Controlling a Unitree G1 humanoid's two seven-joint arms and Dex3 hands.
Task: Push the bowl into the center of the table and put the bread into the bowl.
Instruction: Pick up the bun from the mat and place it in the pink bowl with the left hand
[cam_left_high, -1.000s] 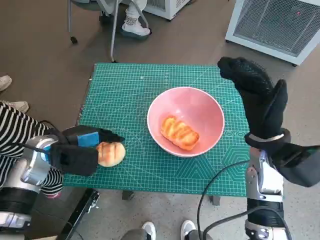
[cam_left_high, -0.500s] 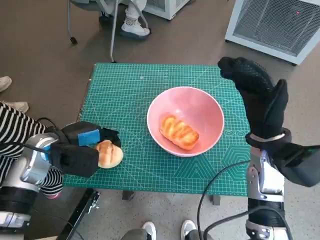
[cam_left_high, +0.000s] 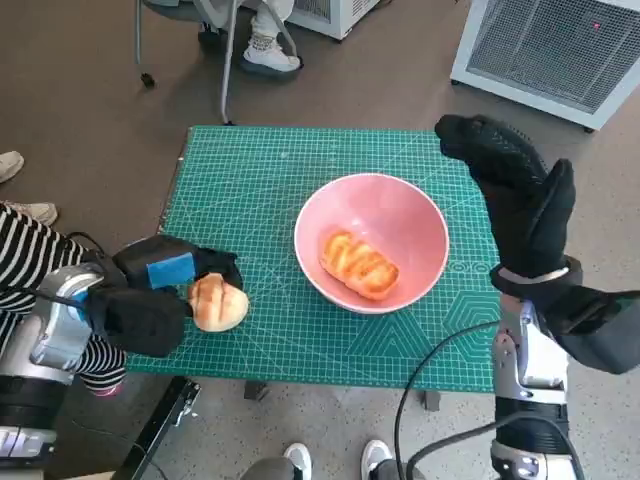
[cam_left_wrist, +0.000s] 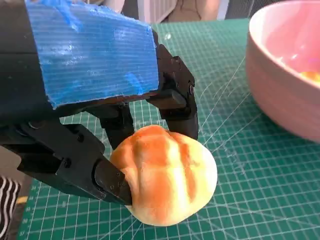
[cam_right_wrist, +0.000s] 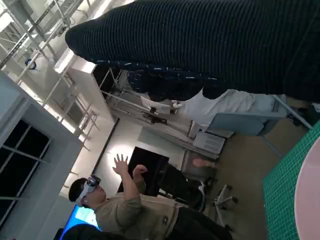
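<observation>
Pink bowl sits about mid-desk, already holding one glazed bread roll. Left of the bowl, the left robot hand grips a round bun, not yet delivered. Right robot hand hovers right of the bowl, fingers spread, holding nothing.

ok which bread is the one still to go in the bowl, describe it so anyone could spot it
Start at the green cutting mat on the small table, with the pink bowl near its middle. The round bun sits near the mat's left front edge, outside the bowl, held by the left hand. Unlike the long twisted pastry lying inside the bowl, it is smooth, domed and striped brown.
</observation>
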